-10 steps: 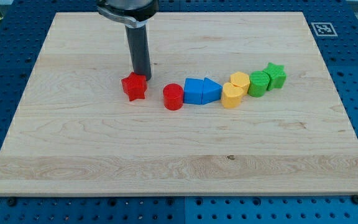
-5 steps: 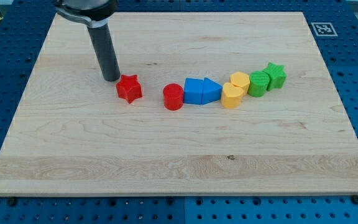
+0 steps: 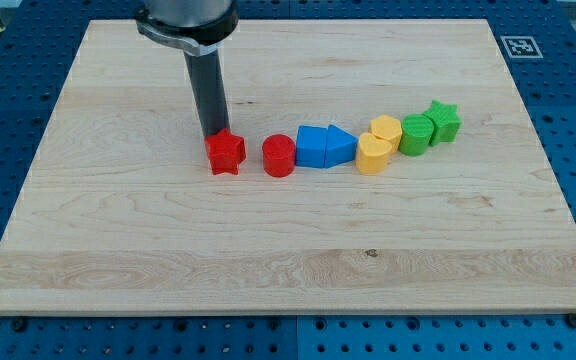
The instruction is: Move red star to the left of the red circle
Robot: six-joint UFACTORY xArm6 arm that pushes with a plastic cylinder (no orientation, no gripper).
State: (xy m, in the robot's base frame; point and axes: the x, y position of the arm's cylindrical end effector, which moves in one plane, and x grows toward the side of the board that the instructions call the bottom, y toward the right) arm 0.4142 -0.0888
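The red star point(image 3: 225, 153) lies on the wooden board point(image 3: 168, 260), just to the view's left of the red circle point(image 3: 279, 156), with a small gap between them. My tip point(image 3: 213, 135) stands right behind the star, at its upper left edge, touching or nearly touching it. The dark rod rises from there toward the view's top.
To the right of the red circle runs a row of blocks: a blue cube point(image 3: 311, 146), a blue triangle point(image 3: 340, 146), two yellow blocks point(image 3: 373, 154) point(image 3: 386, 130), a green cylinder point(image 3: 416, 133) and a green star point(image 3: 443, 121). A marker tag point(image 3: 519, 46) sits at the board's top right corner.
My tip swung out to the star's upper left, then came back to its top edge. The red star has slid to the right, closer to the red circle.
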